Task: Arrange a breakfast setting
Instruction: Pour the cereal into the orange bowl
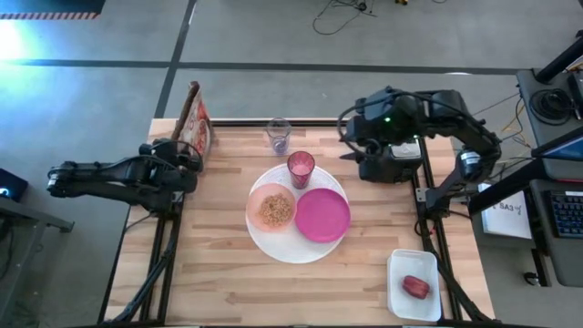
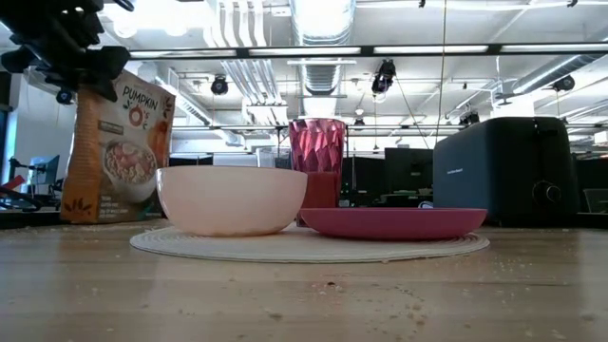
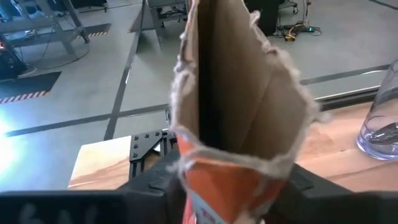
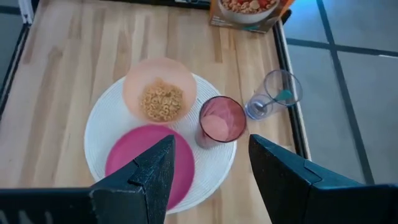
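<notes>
The left hand (image 1: 187, 155) sits at the far left corner of the counter (image 1: 219, 282), right at the torn-open cereal bag (image 1: 198, 123), which stands upright there; from the left wrist view the bag's open mouth fills the frame between the dark fingers, but whether they are gripping it or letting it go I cannot tell. If this is the release of the bag, the thing to get right is parting the fingers evenly and drawing straight back, since a tall, light bag near the counter's edge would likely tip if nudged. The right hand (image 4: 210, 171) hovers above the far right part of the counter, jaws standing partly open and holding nothing. The setting itself is mid-counter: a large white round plate (image 1: 273, 244) carries the pale pink bowl (image 1: 271, 209), which has cereal in it, the smaller magenta plate (image 1: 322, 216) beside it, and the pink translucent cup (image 1: 301, 169) at the plate's far rim. A clear tumbler (image 1: 279, 135) stands just beyond, with what looks like the teal-handled spoon (image 4: 281, 97) inside it. Small red food (image 1: 416, 287) lies in a white tray (image 1: 397, 301) at the near right corner, well apart from the plates. The counter is pale wood planking, sprinkled with crumbs in the low view; a black toaster (image 2: 508, 169) stands on it, and behind is an open workshop with ceiling ducts and strip lights
</notes>
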